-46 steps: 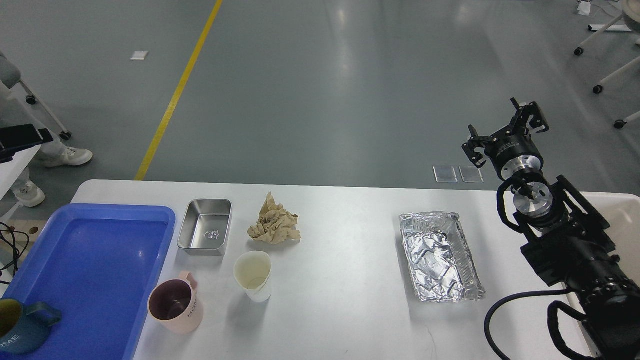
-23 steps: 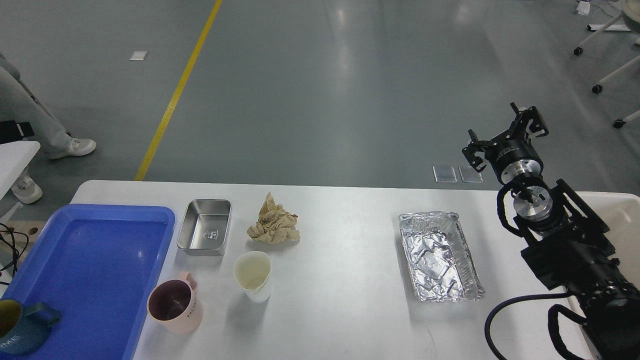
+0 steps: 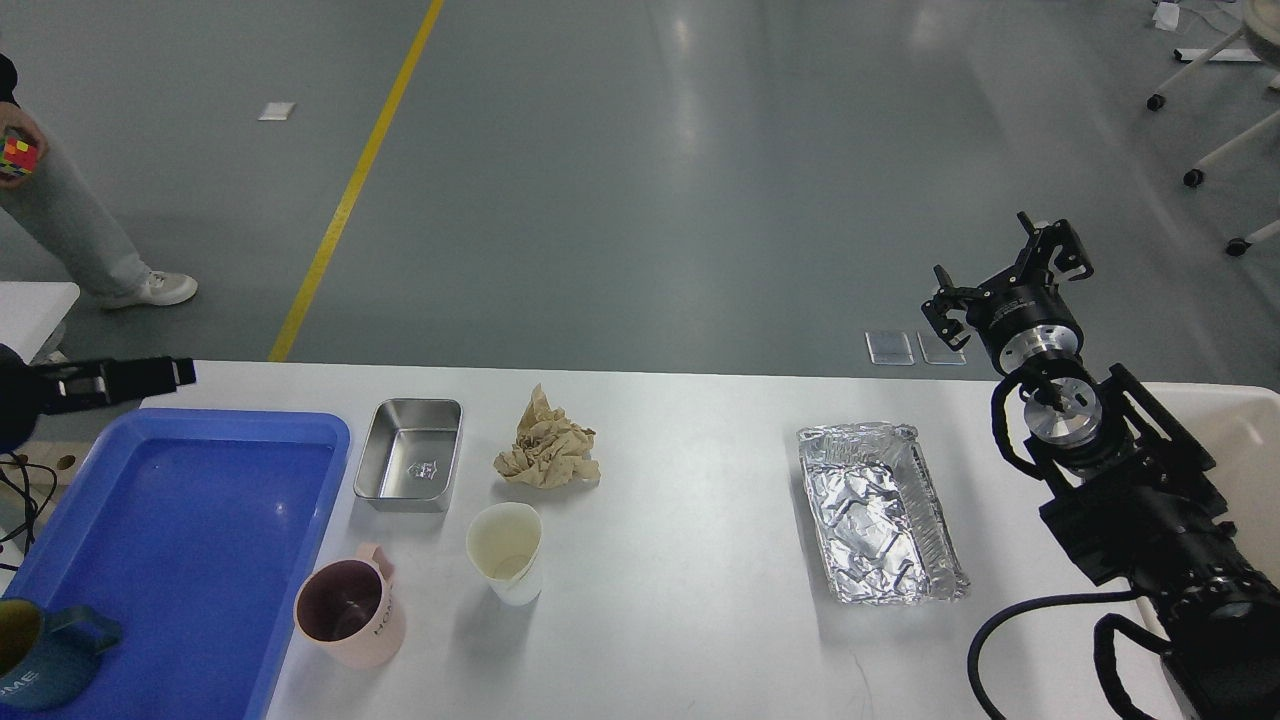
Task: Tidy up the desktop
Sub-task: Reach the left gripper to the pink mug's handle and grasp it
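Note:
The white desktop (image 3: 690, 580) holds a steel box (image 3: 410, 467), a crumpled brown paper (image 3: 547, 447), a white paper cup (image 3: 505, 551), a pink mug (image 3: 352, 612) and a foil tray (image 3: 880, 512). My right gripper (image 3: 1000, 272) is open and empty, raised over the table's far right edge, beyond the foil tray. My left gripper (image 3: 180, 372) reaches in from the left edge, above the far corner of the blue tray (image 3: 180, 540). It is dark and seen side-on, so its fingers cannot be told apart.
A dark blue mug (image 3: 40, 652) stands in the blue tray's near left corner. A beige bin (image 3: 1240, 440) sits at the table's right end, partly behind my right arm. A person holding a colourful cube (image 3: 18, 155) stands on the floor at far left.
My left arm has moved lower and further in from the left edge. My right gripper has stayed open and shifted only slightly. The person at far left has moved.

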`<state>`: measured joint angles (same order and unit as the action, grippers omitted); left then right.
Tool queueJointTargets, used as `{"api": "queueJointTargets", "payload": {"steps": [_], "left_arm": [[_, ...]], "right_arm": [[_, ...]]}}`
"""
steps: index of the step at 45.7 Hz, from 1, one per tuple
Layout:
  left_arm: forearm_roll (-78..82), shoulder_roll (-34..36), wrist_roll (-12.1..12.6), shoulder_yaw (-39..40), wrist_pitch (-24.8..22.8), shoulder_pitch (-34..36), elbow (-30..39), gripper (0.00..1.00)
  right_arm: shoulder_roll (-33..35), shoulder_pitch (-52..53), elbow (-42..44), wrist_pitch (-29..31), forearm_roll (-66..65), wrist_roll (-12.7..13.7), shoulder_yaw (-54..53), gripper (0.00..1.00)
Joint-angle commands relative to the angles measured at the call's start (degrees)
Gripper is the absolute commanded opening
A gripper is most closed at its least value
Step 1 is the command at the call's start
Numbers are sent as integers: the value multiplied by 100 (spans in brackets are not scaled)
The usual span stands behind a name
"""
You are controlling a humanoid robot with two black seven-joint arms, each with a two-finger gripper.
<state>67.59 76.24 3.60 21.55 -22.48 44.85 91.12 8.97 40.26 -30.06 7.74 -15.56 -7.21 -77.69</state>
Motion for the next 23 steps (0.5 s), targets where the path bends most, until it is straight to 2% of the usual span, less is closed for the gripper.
{"api": "queueJointTargets", "payload": {"steps": [1, 13, 23], "left_arm": [[246, -399, 9, -414, 7, -3, 10, 78], [562, -733, 18, -1065, 7, 24, 11, 75], [791, -971, 123, -1408, 33, -11, 28, 68]], "right_arm": [[-1, -44, 0, 0, 0, 0, 0, 100], [-1, -88, 9, 0, 0, 0, 8, 100], [-1, -97, 44, 0, -8, 0, 17, 100]]}}
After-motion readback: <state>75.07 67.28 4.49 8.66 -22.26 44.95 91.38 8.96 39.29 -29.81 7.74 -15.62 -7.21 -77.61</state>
